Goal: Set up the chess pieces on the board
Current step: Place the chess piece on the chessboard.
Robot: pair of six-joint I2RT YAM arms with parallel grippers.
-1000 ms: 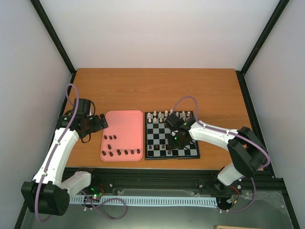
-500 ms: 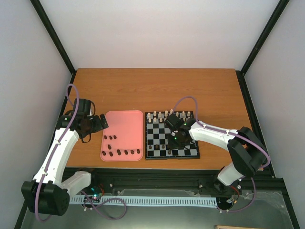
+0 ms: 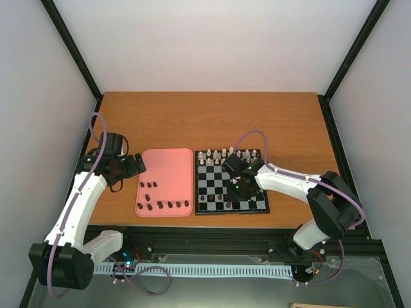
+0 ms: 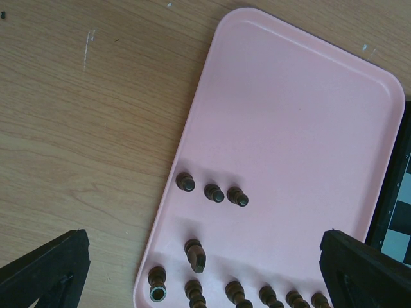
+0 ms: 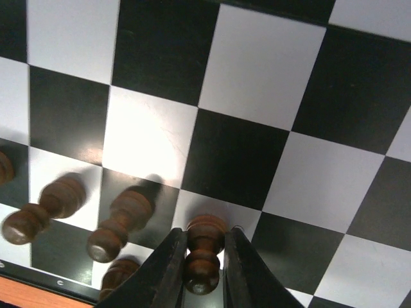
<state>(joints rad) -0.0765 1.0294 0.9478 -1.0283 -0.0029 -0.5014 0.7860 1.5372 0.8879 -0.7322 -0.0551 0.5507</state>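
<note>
Pinching one dark brown chess piece [image 5: 203,256] by its sides, the right gripper [image 5: 202,273] has both fingers drawn in tight against it over the near half of the board [image 3: 257,200]. The piece's foot is at a pale square. From where I look, I cannot tell whether it rests on the surface. Well to the left of the board, the left gripper [image 3: 137,163] hangs just past the far-left corner of the tray. Its fingers [image 4: 45,269] are spread wide with nothing between them.

Everything sits on the wooden table [image 3: 212,119]. The board lies toward the table's near edge and has black and pale squares inside a black rim. A few tiny pale marks on that rim show in the right wrist view, too small to read. Just left of the board, edge beside edge, lies the one pink tray [image 3: 168,170].

Ten dark brown pieces are on the tray, all in the half nearer the arms. Three form a short row [image 4: 214,192], one sits alone [image 4: 196,253] below them, and six run in a line [image 4: 268,296] along the near edge. On the board, four more dark pieces [image 5: 122,224] stand close to the held one, one of them cut off by the frame edge. Cream-white pieces [image 3: 247,154] line the board's far edge, too small to count surely.
</note>
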